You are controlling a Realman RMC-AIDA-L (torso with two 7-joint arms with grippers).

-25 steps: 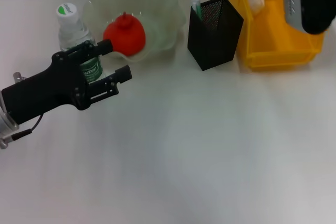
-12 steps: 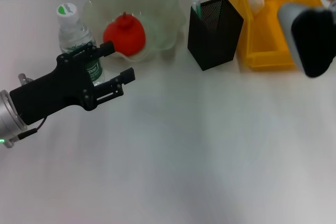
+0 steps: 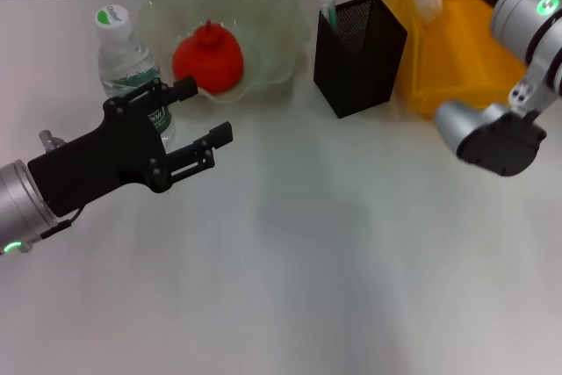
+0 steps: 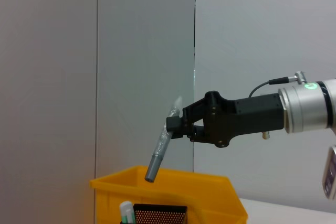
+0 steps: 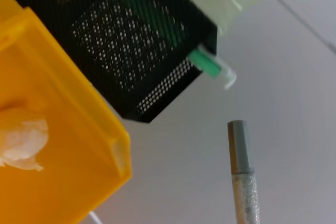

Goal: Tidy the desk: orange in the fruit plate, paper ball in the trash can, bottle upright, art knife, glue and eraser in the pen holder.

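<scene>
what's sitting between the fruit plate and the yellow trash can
In the head view, the black mesh pen holder stands between the fruit plate and the trash can, with a green-and-white item sticking up from it.

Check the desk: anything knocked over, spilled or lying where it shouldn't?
Nothing stands out. The bottle stands upright, the orange sits in the fruit plate, and the paper ball lies in the trash can.

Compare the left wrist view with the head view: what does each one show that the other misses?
Only the left wrist view shows the right pincer shut on a grey stick-shaped tool held high above the trash can. Only the head view shows the orange in the fruit plate, the upright bottle and the open left pincer. Both show the trash can and pen holder.
</scene>
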